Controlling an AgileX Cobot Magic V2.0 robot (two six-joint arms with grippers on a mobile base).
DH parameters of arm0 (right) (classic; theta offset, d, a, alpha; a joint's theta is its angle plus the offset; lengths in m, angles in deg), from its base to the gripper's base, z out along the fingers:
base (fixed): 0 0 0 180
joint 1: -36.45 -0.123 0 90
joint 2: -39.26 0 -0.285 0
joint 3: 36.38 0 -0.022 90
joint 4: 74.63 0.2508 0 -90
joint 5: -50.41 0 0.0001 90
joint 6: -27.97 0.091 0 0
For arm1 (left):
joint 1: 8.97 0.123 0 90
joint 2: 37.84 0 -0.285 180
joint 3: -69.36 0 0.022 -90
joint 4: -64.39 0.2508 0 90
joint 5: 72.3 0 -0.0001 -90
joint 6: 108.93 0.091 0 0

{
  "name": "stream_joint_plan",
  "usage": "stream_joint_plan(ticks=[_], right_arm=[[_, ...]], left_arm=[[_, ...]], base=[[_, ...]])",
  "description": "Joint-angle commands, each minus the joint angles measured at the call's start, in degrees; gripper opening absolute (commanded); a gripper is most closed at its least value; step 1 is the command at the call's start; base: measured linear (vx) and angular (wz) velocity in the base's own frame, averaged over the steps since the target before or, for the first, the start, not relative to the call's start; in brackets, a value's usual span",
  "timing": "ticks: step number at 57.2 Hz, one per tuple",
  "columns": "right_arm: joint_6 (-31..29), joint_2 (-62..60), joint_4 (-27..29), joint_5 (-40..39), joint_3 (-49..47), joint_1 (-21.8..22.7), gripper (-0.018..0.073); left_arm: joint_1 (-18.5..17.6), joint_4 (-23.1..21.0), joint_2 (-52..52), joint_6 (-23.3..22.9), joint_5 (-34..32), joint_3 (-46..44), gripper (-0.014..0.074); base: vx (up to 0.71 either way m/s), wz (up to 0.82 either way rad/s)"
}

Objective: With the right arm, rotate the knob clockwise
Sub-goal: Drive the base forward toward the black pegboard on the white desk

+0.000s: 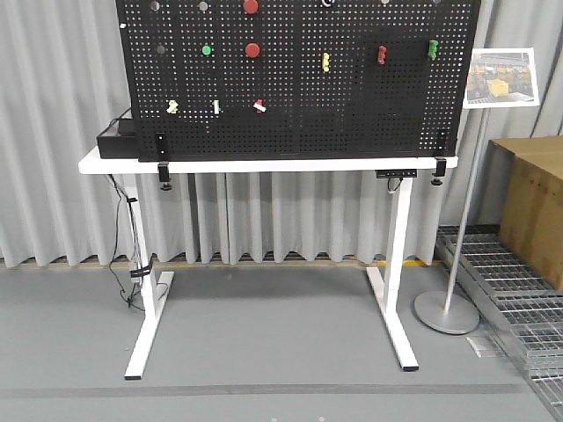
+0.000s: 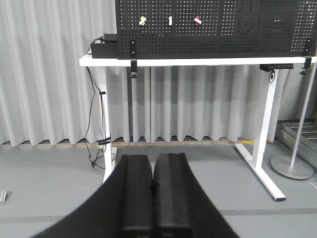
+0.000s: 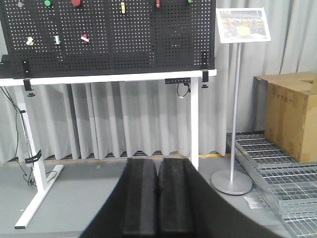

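no writing can be read in any of these views. the white-bordered rectangular placard [image 3: 243, 25] on top of the slim grey metal pole stand [image 3: 236, 124] shows a printed picture in yellow and dark tones, and any lettering on it is too small and blurred to make out. the brown cardboard box [image 3: 292, 116] has a few tiny dark marks on its side, equally illegible.

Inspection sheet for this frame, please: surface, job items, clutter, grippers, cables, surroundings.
Surface: white table with a black pegboard clamped on it.
Job's things: red knob on the pegboard among small coloured switches; untouched.
Clutter: black box at the table's left end.
Grippers: left gripper and right gripper both shut, empty, far from the pegboard.
Cables: cables run down the table's left leg.
Surroundings: grey curtain, sign stand, cardboard box, metal grating.
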Motion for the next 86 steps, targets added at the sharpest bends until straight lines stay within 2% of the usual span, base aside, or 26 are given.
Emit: stream_joint_plan(ticks=[1,54,86], right_arm=[[-0.34,-0.56,-0.07,-4.68,0.29,0.07,-0.0009],[-0.34,-0.56,-0.07,-4.68,0.29,0.07,-0.0009],[-0.34,-0.56,-0.07,-4.68,0.29,0.07,-0.0009]], left_arm=[[-0.37,-0.22,0.58,-0.27,-4.89,0.65,-0.0006],[-0.37,-0.22,0.58,-0.27,-4.89,0.65,-0.0006],[-0.37,-0.22,0.58,-0.27,-4.89,0.65,-0.0006]], base=[[0.0,0.0],[0.01,0.0],[0.28,-0.01]])
